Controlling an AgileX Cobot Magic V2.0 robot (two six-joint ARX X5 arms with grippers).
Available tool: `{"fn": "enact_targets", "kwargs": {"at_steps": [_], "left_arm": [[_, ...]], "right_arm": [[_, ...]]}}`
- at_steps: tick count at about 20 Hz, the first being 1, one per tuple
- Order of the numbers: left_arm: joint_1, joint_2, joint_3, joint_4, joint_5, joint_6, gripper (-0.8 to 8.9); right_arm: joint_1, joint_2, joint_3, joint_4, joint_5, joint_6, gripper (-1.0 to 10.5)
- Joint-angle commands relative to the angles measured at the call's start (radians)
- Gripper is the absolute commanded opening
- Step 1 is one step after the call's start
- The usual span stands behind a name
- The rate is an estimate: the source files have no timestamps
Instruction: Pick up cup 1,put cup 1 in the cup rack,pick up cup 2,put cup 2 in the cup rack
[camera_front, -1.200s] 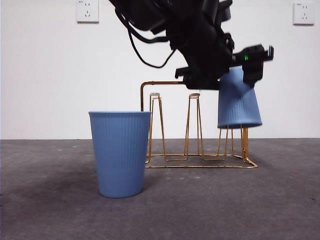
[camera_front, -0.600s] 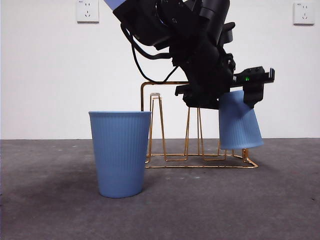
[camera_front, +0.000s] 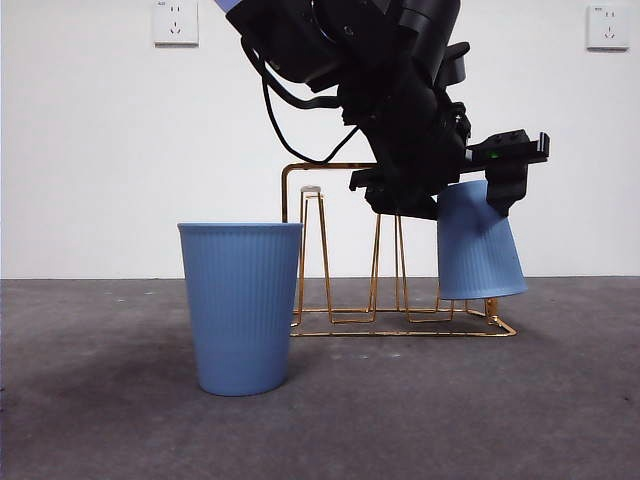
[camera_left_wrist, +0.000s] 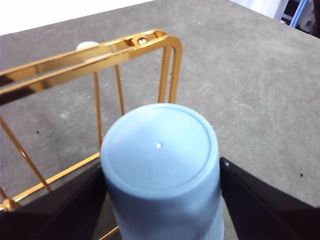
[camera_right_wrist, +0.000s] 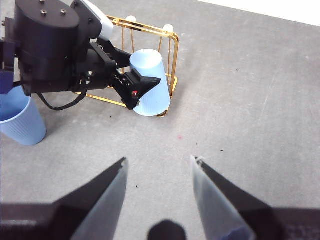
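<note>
An upside-down pale blue ribbed cup (camera_front: 478, 245) sits over the right end peg of the gold wire cup rack (camera_front: 320, 240), its rim low near the rack's base. My left gripper (camera_front: 470, 175) is shut on it, one jaw on each side, as the left wrist view (camera_left_wrist: 162, 200) shows with the cup (camera_left_wrist: 160, 165) and the rack (camera_left_wrist: 100, 55). A second blue cup (camera_front: 240, 305) stands upright on the table, left of the rack. My right gripper (camera_right_wrist: 157, 167) is open and empty, well back from the rack (camera_right_wrist: 172, 45), the held cup (camera_right_wrist: 150, 82) and the upright cup (camera_right_wrist: 17, 117).
The dark grey table (camera_front: 500, 420) stretches in front of the rack. A white wall with two sockets (camera_front: 175, 22) stands behind. The left arm's black body and cables (camera_front: 340, 60) hang over the rack's middle pegs.
The left gripper has brought the upside-down cup down over the rack's right peg. In the last half second it has barely moved. The upright cup has not moved.
</note>
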Motion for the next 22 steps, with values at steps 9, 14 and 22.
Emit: {"fn": "enact_targets", "kwargs": {"at_steps": [9,14,22], "left_arm": [[-0.002,0.024,0.057,-0.296,0.102,-0.051,4.67],[-0.002,0.024,0.168,-0.525,0.152,-0.059,4.66],[0.004,0.024,0.224,-0.613,0.182,-0.066,4.66]], "right_arm": [[0.001,-0.002,-0.005,0.007,0.004,-0.010,2.2],[0.001,-0.002,-0.005,0.008,0.004,-0.014,2.2],[0.001,-0.002,-0.005,0.014,0.004,-0.022,2.2]]}}
